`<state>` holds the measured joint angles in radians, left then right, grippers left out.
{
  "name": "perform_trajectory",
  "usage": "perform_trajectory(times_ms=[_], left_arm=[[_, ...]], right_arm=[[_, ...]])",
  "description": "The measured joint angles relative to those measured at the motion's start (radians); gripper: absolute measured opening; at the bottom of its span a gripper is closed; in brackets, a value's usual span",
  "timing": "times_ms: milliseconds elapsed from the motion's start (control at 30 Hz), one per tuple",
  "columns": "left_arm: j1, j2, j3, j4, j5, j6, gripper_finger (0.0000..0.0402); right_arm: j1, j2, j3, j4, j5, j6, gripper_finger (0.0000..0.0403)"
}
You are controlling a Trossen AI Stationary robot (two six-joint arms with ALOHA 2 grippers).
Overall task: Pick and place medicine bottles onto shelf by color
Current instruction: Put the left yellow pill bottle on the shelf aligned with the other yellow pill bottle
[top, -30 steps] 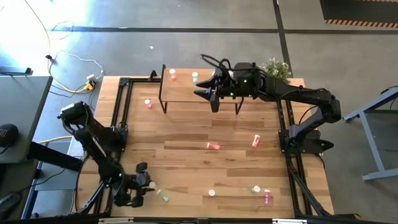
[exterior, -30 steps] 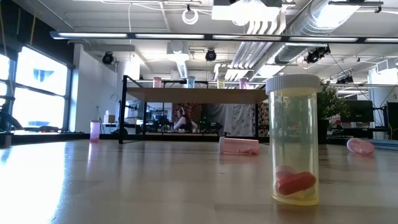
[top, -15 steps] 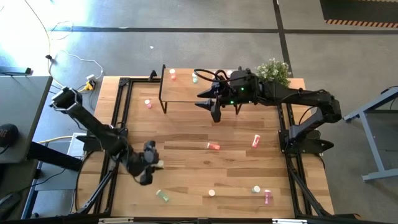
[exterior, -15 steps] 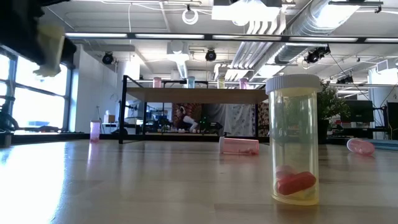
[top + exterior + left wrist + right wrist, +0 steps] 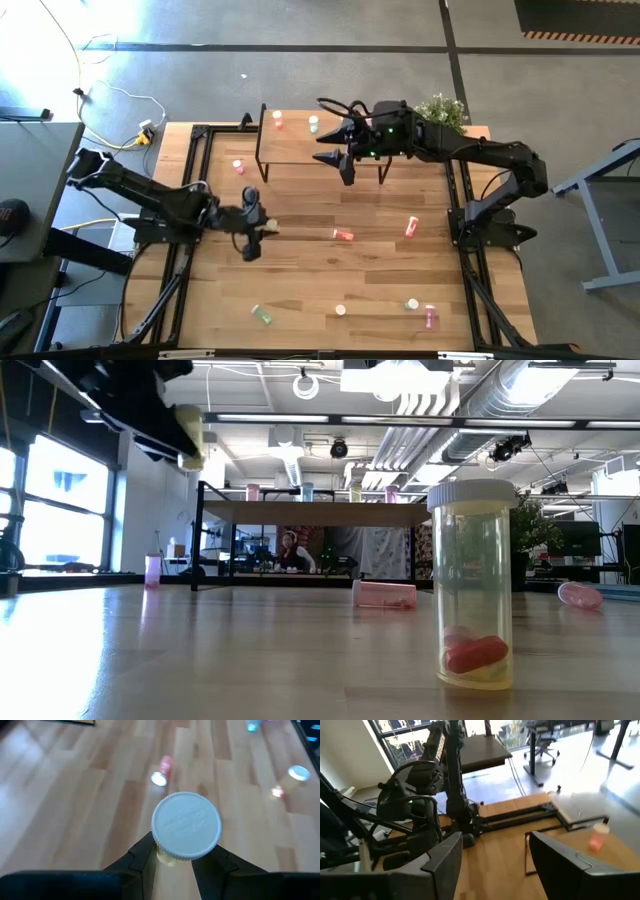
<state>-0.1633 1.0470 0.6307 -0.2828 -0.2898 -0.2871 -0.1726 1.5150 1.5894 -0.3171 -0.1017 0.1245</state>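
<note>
Left gripper [image 5: 172, 857] is pinched on a yellow bottle [image 5: 186, 831]; keep it level heading to the shelf [image 5: 300, 150] ahead. Right gripper [image 5: 492, 857] gapes empty.

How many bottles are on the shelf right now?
4 along the shelf, left to right in low view: first bottle, second bottle, third bottle, fourth bottle. More may hide.

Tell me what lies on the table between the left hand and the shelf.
A pink bottle by the shelf's left end, otherwise bare wood in the high view, between the left hand and the shelf.

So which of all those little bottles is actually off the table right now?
The yellow bottle with the white cap, clamped in the left gripper and held above the table; the rest stand or lie on surfaces.
</note>
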Motion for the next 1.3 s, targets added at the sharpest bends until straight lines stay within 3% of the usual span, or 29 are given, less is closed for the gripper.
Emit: perform_trajectory(times_ms=[333,667,1067,1300], left_arm=[[0.258,0.0,0.062,-0.005,0.127,0.144,0.0099],[0.441,0.0,0.096,-0.007,0.235,0.169,0.0099],[0.477,0.0,0.096,-0.044,0.248,0.149,0.0099],[0.475,0.0,0.096,-0.05,0.325,0.148,0.0099]], right_arm=[[-0.099,0.0,0.0,0.213,-0.085,-0.098,0.0222],[-0.17,0.04,0.0,0.275,-0.221,-0.097,0.0222],[-0.121,0.209,0.0,0.136,-0.32,-0.133,0.0222],[-0.086,0.293,0.0,0.125,-0.428,-0.176,0.0222]])
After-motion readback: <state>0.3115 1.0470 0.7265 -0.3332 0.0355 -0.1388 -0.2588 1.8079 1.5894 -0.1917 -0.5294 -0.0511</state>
